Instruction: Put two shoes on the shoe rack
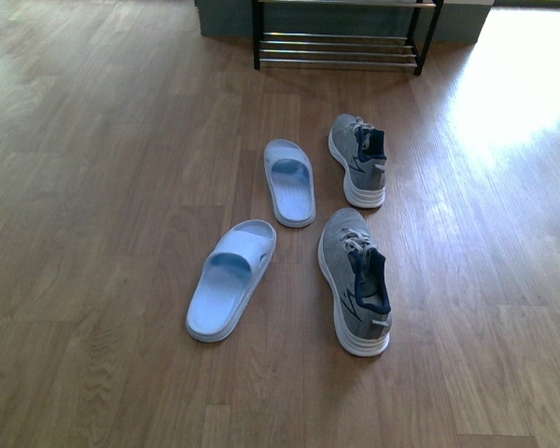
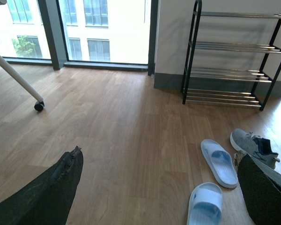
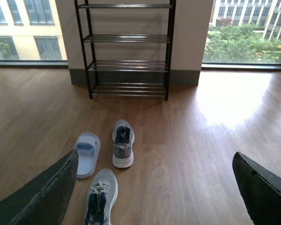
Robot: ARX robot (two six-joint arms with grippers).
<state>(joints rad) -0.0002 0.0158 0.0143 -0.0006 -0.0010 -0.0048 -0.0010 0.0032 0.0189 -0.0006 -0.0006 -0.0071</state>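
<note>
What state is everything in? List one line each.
Nearer grey knit white-soled sneaker: upright on floor.
Farther grey knit sneaker: upright on floor.
Black-framed chrome-rod shoe rack: standing, shelves shoeless.
Nearer pale blue plastic slide: on floor.
Farther pale blue slide: on floor.
Left end effector: open, empty.
Right end effector: open, empty.

Left gripper (image 2: 159, 155), right gripper (image 3: 154, 155) — both spread wide.

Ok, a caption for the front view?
Near sneaker, far sneaker, near slide and far slide lie on the wood floor short of the shoe rack; no arms visible.
</note>
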